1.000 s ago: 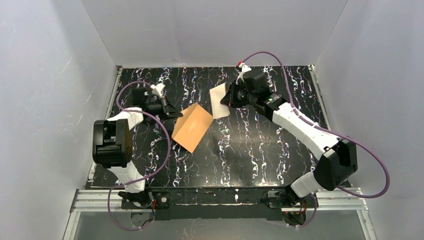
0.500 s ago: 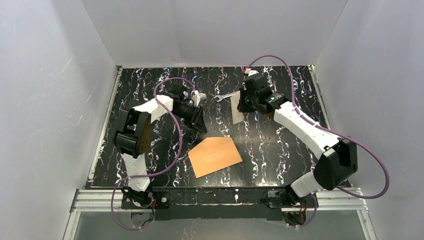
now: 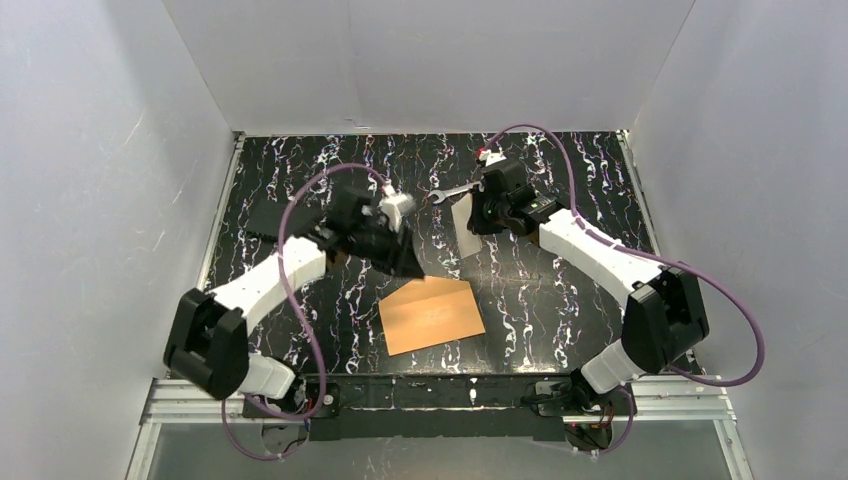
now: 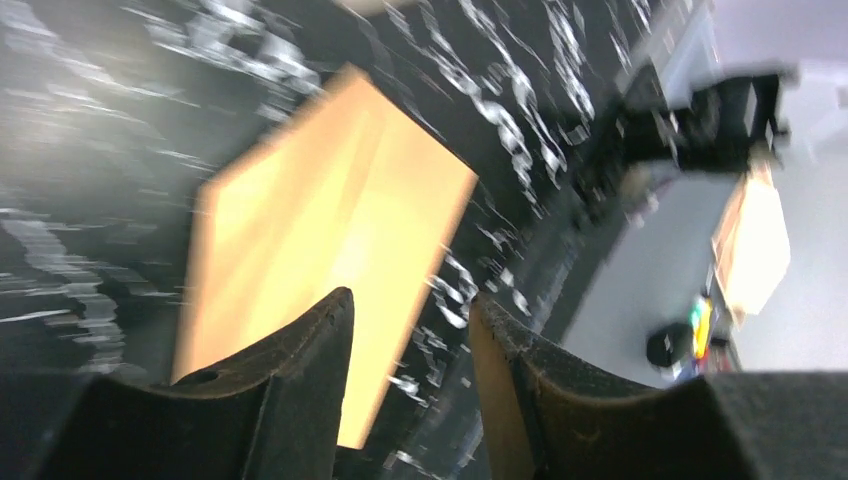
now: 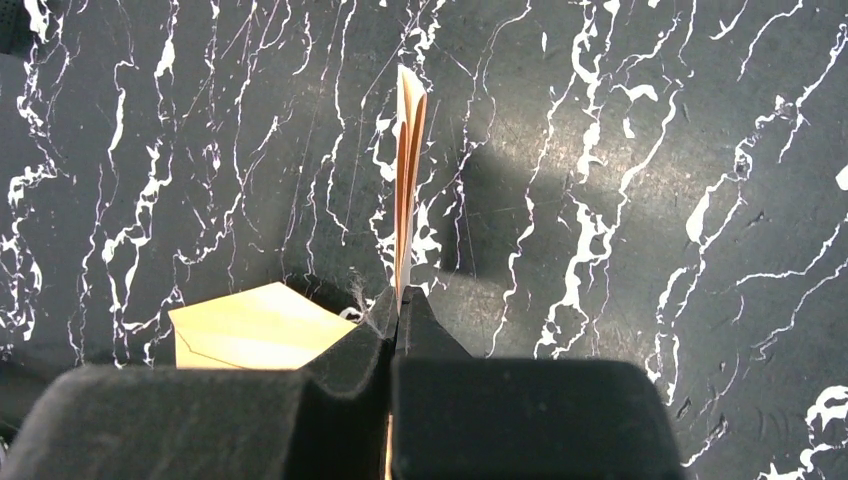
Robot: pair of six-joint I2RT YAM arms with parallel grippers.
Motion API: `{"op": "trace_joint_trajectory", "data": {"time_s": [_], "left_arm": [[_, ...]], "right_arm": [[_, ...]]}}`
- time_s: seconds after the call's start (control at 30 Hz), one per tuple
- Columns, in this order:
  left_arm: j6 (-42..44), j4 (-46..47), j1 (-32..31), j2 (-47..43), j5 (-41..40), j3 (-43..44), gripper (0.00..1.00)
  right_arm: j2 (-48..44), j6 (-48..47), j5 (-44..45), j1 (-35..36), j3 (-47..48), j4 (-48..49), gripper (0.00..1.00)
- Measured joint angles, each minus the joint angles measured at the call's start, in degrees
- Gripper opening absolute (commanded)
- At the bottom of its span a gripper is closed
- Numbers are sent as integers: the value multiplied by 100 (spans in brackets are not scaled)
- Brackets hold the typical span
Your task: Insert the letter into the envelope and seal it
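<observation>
1 end effector tight on letter

envelope flat on table front-centre, letter upright behind it to R, L pincer just behind envelope

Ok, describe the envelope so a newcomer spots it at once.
Start at the black marbled table, near its front edge. The envelope lies flat there, about midway along. It is orange-brown and plain, unlike the paler letter pinched on edge in the right gripper.
</observation>
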Motion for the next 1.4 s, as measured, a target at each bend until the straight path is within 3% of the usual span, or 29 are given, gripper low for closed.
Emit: {"op": "trace_joint_trajectory", "data": {"time_s": [0.13,0.23,0.63,0.8,1.07,1.4], "left_arm": [[-295,151,-1357,-610,-116,-837,47],[-479,136,-2028,-686,-544,-1316,49],[-1196,413,-3362,-339,-2297,-1928,45],[-1565,671,-3453,-168,-2546,-1998,47],[-2210,1043,-3523,-444,-3189,-2260,58],[-2210,883,-2341,-334,-3279,-2107,59]], "right_arm": [[133,-52,-74,-28,-11,96,1],[221,-103,-125,-92,-22,83,1],[557,-61,-514,-595,-22,52,1],[568,46,-664,-586,-22,92,1],[636,127,-772,-586,-22,223,1],[374,365,-599,-586,-22,15,1]]}}
